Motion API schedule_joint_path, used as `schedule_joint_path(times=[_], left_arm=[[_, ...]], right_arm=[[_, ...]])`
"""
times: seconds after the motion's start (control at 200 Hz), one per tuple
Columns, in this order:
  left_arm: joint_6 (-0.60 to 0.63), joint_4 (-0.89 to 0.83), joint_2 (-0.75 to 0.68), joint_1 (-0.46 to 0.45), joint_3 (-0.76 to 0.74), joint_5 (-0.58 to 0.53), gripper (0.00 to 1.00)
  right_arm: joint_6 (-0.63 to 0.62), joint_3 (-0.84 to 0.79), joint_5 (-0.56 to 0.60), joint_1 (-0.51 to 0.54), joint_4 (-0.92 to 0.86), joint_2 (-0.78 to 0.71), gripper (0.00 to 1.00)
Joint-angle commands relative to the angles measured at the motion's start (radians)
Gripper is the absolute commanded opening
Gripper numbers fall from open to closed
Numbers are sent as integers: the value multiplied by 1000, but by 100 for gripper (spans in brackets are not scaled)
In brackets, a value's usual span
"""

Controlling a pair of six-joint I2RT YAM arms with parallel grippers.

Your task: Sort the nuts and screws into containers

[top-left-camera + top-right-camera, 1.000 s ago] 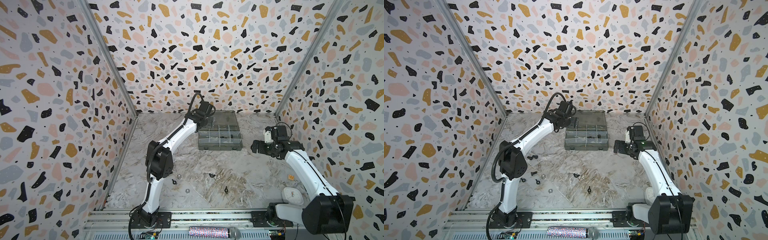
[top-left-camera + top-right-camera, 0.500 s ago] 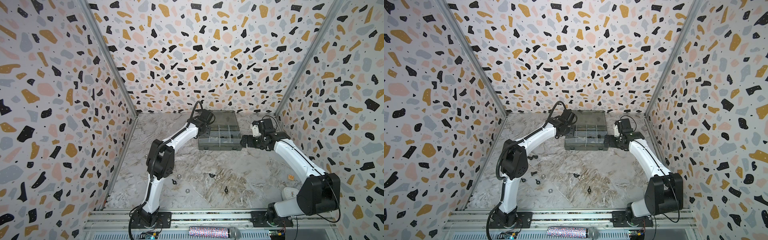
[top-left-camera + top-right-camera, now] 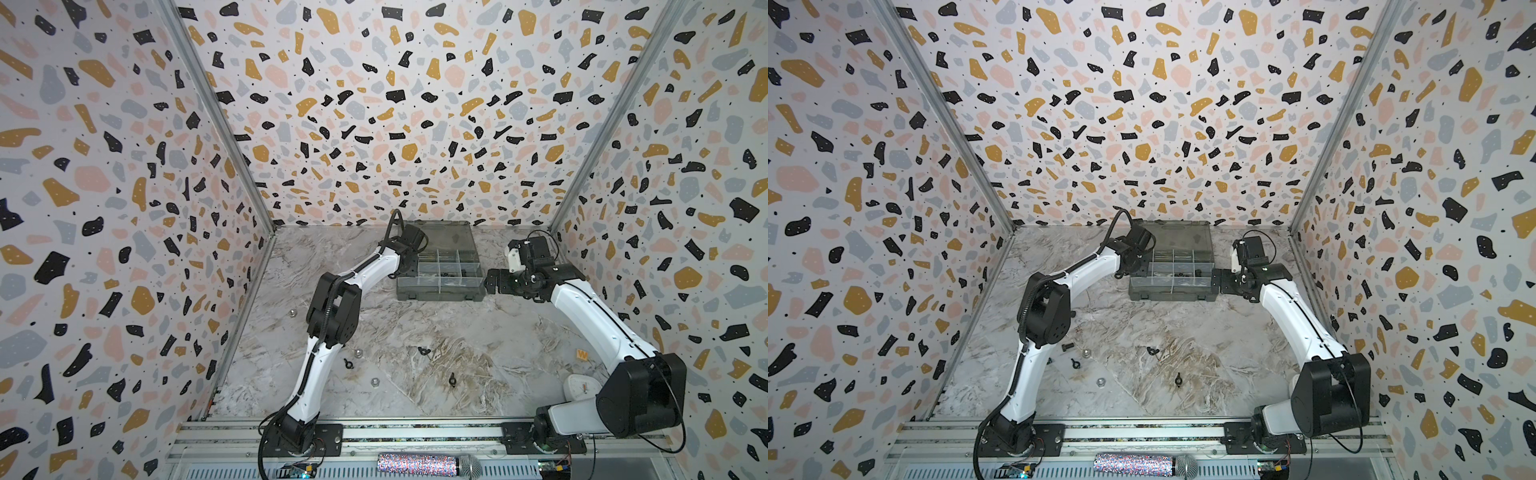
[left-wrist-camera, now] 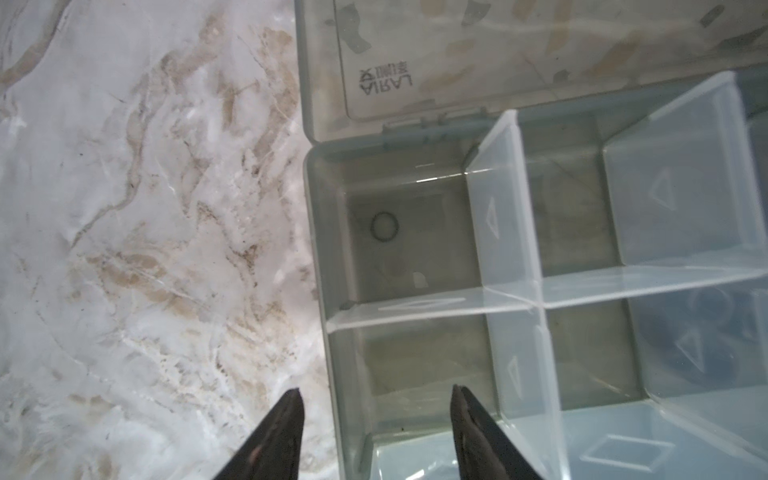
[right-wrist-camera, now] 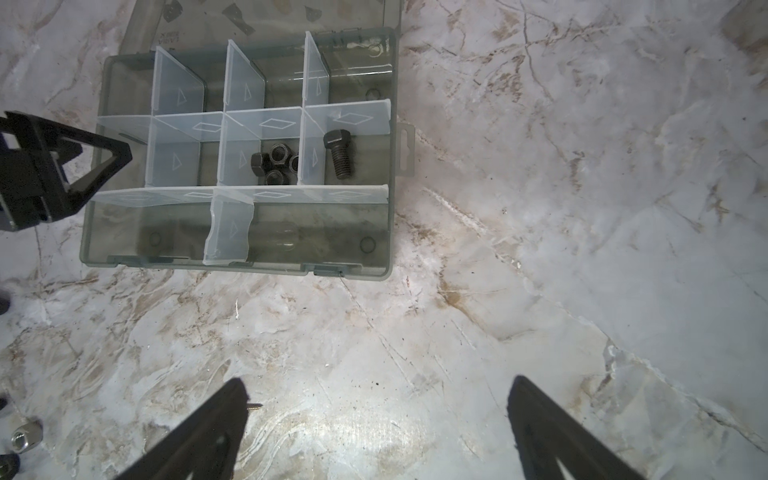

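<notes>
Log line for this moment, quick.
left hand open, straddling box wall | right hand open, empty | box: one screw, nuts in adjoining compartments | wing nuts loose on table

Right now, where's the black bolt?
In the right wrist view, the black bolt lies in the organizer box, in its right-end middle compartment, beside the black nuts.

The smoky-grey organizer box (image 3: 440,294) sits open just above the middle of both top views, lid flat behind it, with one black bolt (image 5: 338,154) lying in an end compartment beside clustered black hex nuts (image 5: 274,164), while black wing nuts (image 3: 424,351) and silver nuts (image 3: 375,380) lie scattered lower down.
</notes>
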Motion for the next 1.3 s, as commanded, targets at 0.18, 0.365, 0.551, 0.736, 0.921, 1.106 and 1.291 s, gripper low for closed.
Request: schedule_joint_path(times=[0.18, 0.365, 0.551, 0.736, 0.921, 1.106, 1.291], left_arm=[[-7, 0, 41, 39, 13, 25, 47], [5, -7, 46, 43, -21, 37, 29], [8, -10, 30, 54, -55, 37, 15], [8, 8, -17, 95, -144, 36, 10], [26, 40, -78, 142, -235, 58, 9], [53, 46, -129, 161, -293, 60, 9], [62, 53, -157, 165, -321, 54, 18]], right_arm=[[-7, 31, 27, -8, -26, 11, 99], [-7, 50, 12, -9, -21, 44, 99], [-3, 77, -5, -9, -15, 78, 99], [-5, 112, -11, -3, -17, 105, 99], [-21, 121, -9, 27, -27, 122, 99], [-18, 115, 15, 80, -50, 145, 99], [-5, 96, 47, 138, -56, 138, 99]])
